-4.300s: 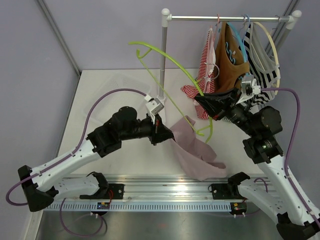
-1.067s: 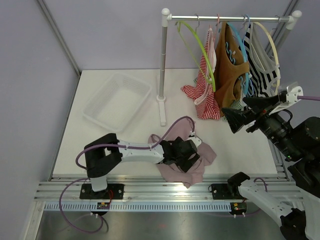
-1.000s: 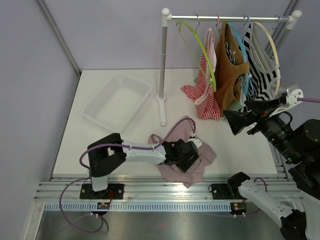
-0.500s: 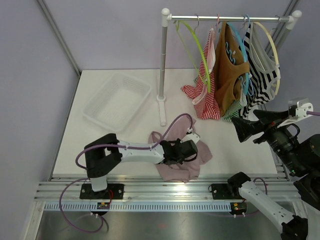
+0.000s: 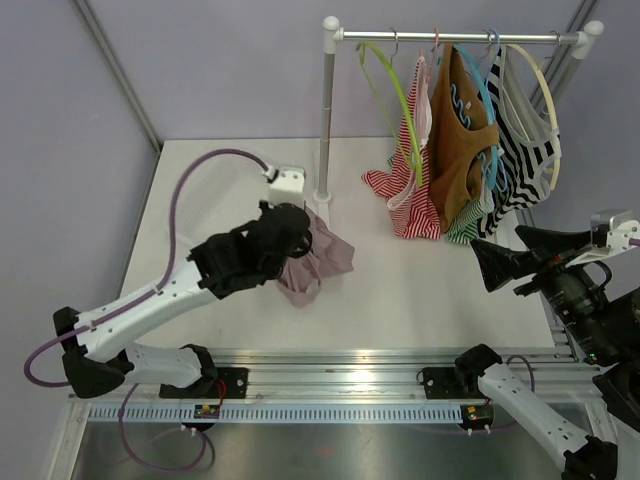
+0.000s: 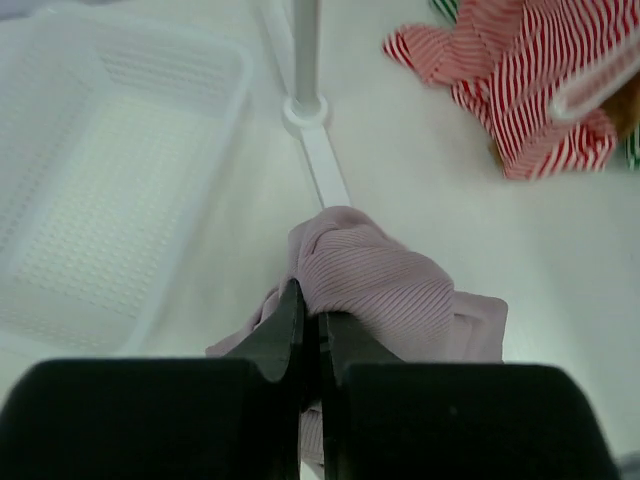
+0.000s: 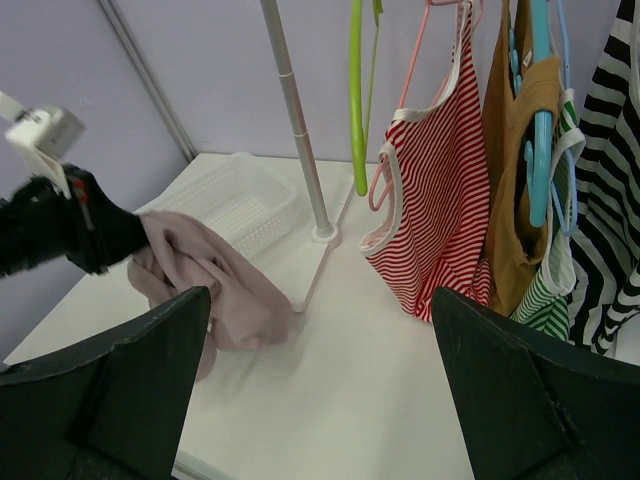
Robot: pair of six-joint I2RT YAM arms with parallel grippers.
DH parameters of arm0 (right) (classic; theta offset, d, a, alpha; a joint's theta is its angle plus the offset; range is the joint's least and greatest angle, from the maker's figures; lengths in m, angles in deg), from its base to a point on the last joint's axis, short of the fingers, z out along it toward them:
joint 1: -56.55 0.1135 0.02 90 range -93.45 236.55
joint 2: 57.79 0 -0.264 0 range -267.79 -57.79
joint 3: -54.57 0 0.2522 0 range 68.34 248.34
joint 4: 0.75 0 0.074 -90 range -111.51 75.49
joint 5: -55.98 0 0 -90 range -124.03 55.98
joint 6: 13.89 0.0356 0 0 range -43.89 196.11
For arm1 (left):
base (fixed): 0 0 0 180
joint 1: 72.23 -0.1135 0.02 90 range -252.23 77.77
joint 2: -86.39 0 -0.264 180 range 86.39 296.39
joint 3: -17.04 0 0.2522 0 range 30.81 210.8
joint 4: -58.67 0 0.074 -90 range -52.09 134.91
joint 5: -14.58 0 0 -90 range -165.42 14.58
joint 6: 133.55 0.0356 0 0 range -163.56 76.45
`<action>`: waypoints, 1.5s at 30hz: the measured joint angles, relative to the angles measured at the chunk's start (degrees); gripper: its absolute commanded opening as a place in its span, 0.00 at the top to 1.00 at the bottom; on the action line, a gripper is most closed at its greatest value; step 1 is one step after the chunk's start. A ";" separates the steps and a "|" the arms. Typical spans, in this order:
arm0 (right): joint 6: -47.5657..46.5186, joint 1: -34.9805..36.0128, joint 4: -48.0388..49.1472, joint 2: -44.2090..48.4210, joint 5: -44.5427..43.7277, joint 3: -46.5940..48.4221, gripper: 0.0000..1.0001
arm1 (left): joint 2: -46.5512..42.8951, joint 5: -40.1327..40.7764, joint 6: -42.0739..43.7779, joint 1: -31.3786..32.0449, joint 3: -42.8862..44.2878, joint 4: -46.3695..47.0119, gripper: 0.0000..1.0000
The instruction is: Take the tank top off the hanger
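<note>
Top external view shows the rack standing where it stood, while the left arm has changed most: half a second ago it lay low along the near edge of the table, pressing the top down there in a flat heap. Now it is raised and swung back toward the rack's post, with the top carried along. The right arm has drawn off to the right, well apart from the other garments. The green hanger sits bare on the rail, as it did a second ago, so I judge the removal itself done and only the putting-down left, likely into the basket just beside the post. The top is a pale pink ribbed knit, bunched into soft folds and drooping below the grip near the post's foot; whether its lower edge touches the table I cannot tell. The left gripper has its fingers pressed together on a fold of the top, and the right gripper hangs with its fingers wide apart, holding nothing.
</note>
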 measured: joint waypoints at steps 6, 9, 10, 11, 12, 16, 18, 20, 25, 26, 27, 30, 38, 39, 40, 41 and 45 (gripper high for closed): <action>0.04 0.00 1.38 0.85 0.11 -2.08 0.00 | -1.33 -1.75 5.27 -13.29 13.66 -2.27 1.00; 0.02 0.00 1.73 0.94 0.13 -3.08 0.01 | 1.64 -3.78 7.45 -21.18 22.93 -3.54 1.00; 0.02 0.00 1.73 0.94 0.11 -3.26 0.00 | 3.15 -4.83 7.96 -23.69 25.88 -3.76 1.00; 0.02 0.00 1.75 0.94 0.11 -3.41 0.00 | 4.70 -6.36 8.26 -26.60 28.57 -3.93 1.00; 0.00 0.00 1.84 1.03 0.11 -3.54 0.01 | 6.29 -7.89 8.52 -29.14 30.82 -4.09 1.00; -0.02 0.00 2.75 2.12 0.04 -4.52 0.01 | 14.03 -15.63 8.72 -38.12 37.94 -5.55 1.00; -0.02 0.00 3.34 2.80 -0.11 -5.01 0.01 | 18.80 -19.06 8.50 -41.62 40.83 -6.75 1.00; -0.02 0.00 3.89 3.32 -0.57 -5.40 0.01 | 22.99 -21.66 8.04 -43.89 42.71 -7.65 1.00; 0.17 0.00 4.66 3.34 -4.55 -6.23 0.01 | 32.96 -25.33 4.59 -48.94 46.27 -12.31 1.00; 0.31 0.00 4.68 3.19 -5.57 -6.27 0.00 | 34.60 -25.62 3.63 -49.92 46.71 -13.09 1.00; 0.44 0.00 4.72 3.04 -6.45 -6.27 0.01 | 35.93 -25.83 2.75 -51.01 46.75 -13.79 0.98; 0.90 0.02 4.68 1.73 -8.44 -5.79 0.01 | 38.58 -26.56 0.72 -54.34 46.21 -15.21 0.73; 1.03 0.02 4.74 -9.77 -10.64 1.07 0.01 | 40.00 -32.46 -1.14 -59.89 45.83 -17.46 0.01; 0.92 0.02 4.63 -12.28 -11.28 3.02 0.01 | 39.54 -33.66 -1.14 -59.76 45.57 -17.46 0.01; 0.76 0.02 4.35 -15.43 -12.33 5.49 0.00 | 38.56 -34.91 -1.11 -59.49 44.89 -17.44 0.01; 0.57 0.00 4.44 -18.25 -13.11 7.76 0.00 | 37.42 -35.82 -1.07 -59.23 44.15 -17.53 0.01; -1.01 0.02 3.56 -28.92 -17.35 16.79 0.01 | 24.02 -38.77 -0.17 -56.63 32.65 -15.61 0.01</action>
